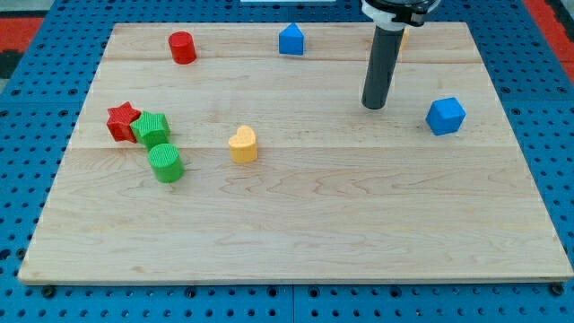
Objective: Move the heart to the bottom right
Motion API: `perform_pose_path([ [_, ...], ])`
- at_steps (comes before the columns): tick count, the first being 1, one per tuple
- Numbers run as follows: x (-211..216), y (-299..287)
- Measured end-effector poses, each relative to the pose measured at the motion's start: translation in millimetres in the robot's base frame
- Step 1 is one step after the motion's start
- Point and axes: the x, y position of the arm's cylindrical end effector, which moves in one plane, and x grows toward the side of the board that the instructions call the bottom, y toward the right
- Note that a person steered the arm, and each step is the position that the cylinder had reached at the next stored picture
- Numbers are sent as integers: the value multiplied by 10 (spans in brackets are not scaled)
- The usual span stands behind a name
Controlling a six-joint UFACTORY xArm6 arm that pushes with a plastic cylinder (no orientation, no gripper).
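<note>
Yellow heart: the yellow heart is sitting on the counter a little toward the view's left of the middle, upright, touching no other block.
My tip: my tip is resting well to the view's right of the yellow heart and a little toward the view's top from it, apart from every block.
Jaws: the arm is carrying no jaws, only a straight dark rod, so nothing is being held.
Green blocks: a green cylinder is lying to the view's left of the yellow heart and slightly lower; a second green block, its shape hard to make out, is sitting just above the cylinder, close to or touching it.
Red star: the red star is pressing against the upper green block on the side away from the yellow heart.
Blue cube: a blue cube is sitting far to the view's right of the yellow heart, just beyond my tip.
Far blocks: a red cylinder is standing up and left of the yellow heart, and a blue house-shaped block up and right of it.
Counter: the pale wooden counter is lying on a blue perforated base.
</note>
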Motion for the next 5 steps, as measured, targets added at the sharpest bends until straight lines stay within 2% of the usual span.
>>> perform_pose_path([
  [3,62,-711],
  [5,260,-1974],
])
